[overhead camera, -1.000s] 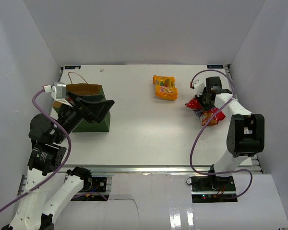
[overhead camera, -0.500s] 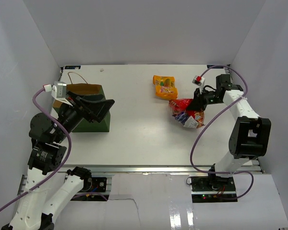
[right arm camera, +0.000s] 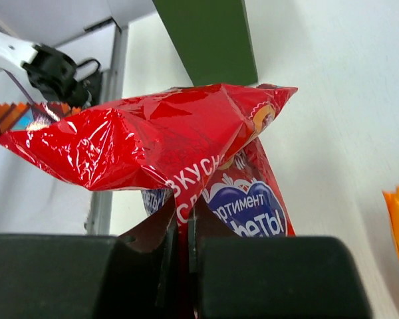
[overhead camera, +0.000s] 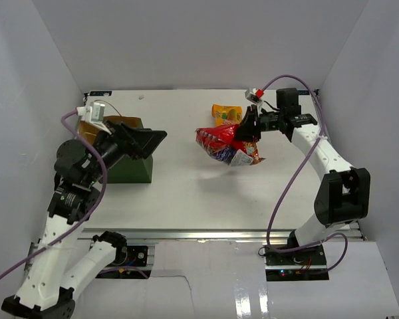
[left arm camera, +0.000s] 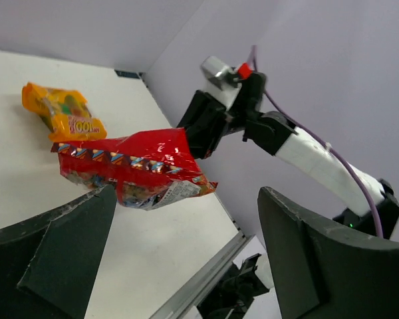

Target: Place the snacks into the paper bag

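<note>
One packet in transit: my right fingers [overhead camera: 243, 128] were clamped together on the top edge of the red chip bag [overhead camera: 221, 143], which hung clear of the worktop [overhead camera: 186, 193].
Change noted: a second earlier the red chip bag sat at the right edge of the worktop. It had since been lifted and carried left to near the middle, just in front of the orange pouch [overhead camera: 223, 113].
Left fingers [overhead camera: 146, 141]: spread wide apart and holding nothing, raised at the mouth of the paper bag [overhead camera: 130, 171]. They had shifted slightly right over the same second.
Paper bag: standing at the left of the worktop, unmoved, well apart from the red chip bag.
Orange pouch: unmoved at the far side.
Assessment: transfer was under way, about half the crossing done. My left arm hid most of the paper bag's inside, so I could not confirm its contents.
</note>
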